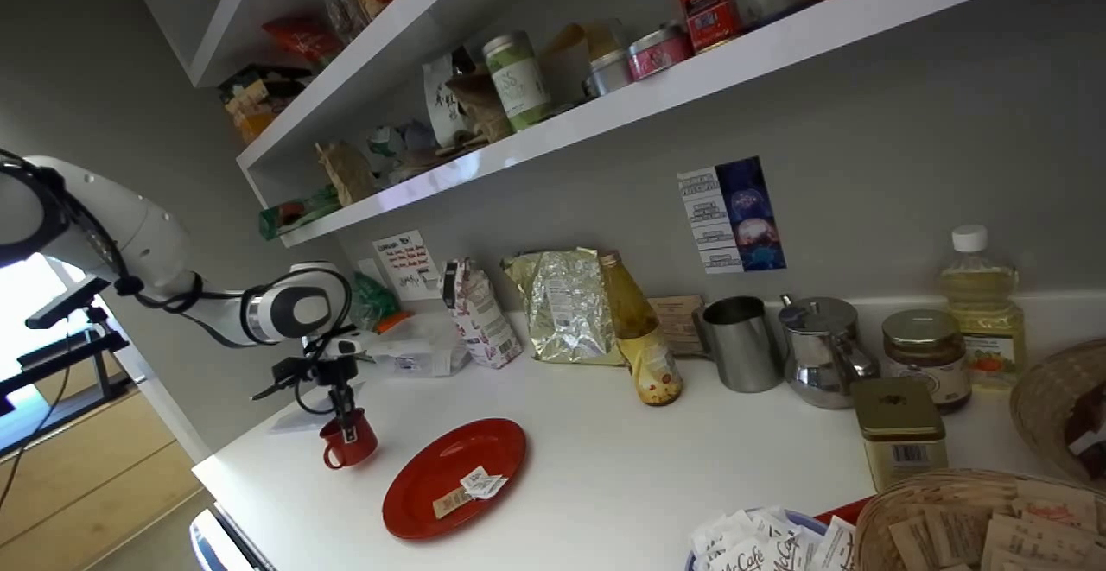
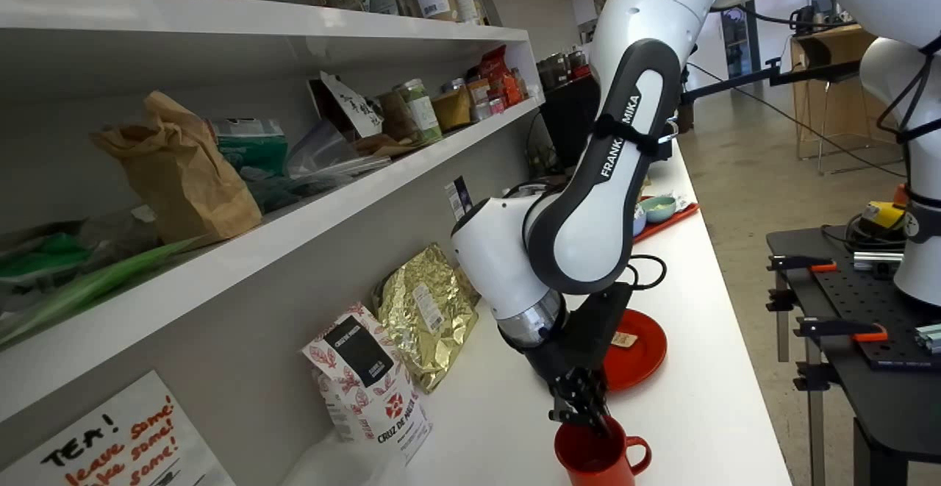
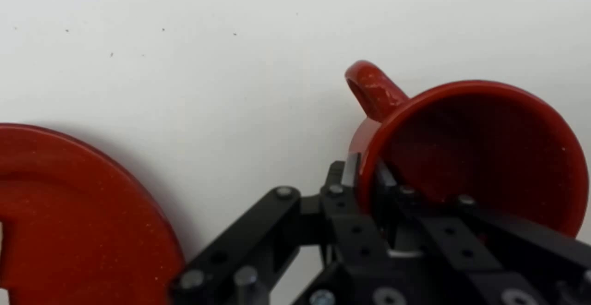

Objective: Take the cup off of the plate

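Fingers (image 3: 351,171), clamped over the rim of one red cup (image 3: 480,129). Already off the red plate (image 3: 87,222), near it, on or just above the worktop (image 3: 231,65), unclear which; apparently with only release left.

You see the cup (image 3: 475,148) in smooth, glossy red, enamel or glazed ceramic, you cannot tell which; highlights mark its handle (image 3: 388,92), turned toward the open edge of the bench (image 1: 605,467). The plate (image 1: 454,454) shares that gloss and bears matt paper packets (image 1: 484,485). The bench is white and smooth, with a soft sheen. Your gripper (image 3: 368,173) is matt black, set with bright metal screw heads (image 3: 285,192); its fingertips (image 3: 351,169) look smooth and grey. Along the wall-side edge, note the crinkled, shiny foil bag (image 1: 583,329), the satin metal pitcher (image 1: 745,351) and the mirror-bright metal teapot (image 1: 816,342). Farther out, a wicker basket (image 1: 924,489) shows rough weave.
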You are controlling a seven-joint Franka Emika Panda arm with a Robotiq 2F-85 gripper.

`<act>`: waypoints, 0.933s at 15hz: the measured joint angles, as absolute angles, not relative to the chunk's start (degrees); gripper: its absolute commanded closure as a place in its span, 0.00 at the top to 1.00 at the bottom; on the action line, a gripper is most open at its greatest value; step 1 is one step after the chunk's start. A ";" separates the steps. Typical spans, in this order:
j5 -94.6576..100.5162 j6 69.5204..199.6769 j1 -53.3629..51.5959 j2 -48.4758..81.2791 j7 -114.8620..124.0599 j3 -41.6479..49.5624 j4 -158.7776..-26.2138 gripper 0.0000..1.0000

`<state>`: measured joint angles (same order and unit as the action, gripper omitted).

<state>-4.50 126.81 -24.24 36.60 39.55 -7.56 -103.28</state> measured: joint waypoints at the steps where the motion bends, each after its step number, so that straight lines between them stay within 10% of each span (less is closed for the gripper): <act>1: -4.50 126.81 -24.35 37.08 39.64 -7.56 -103.27 0.02; 8: -4.50 126.81 -26.22 38.80 41.69 -7.58 -102.98 0.02; 9: -4.50 126.81 -26.45 38.84 41.71 -7.62 -102.89 0.32; 10: -4.50 126.69 -26.58 38.89 41.71 -7.76 -102.83 0.34; 11: -4.50 125.20 -26.56 38.90 41.21 -8.07 -102.68 0.15; 14: -4.50 124.95 -26.55 38.90 41.25 -8.17 -102.77 0.34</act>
<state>-4.50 124.95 -26.55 38.90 41.25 -8.17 -102.77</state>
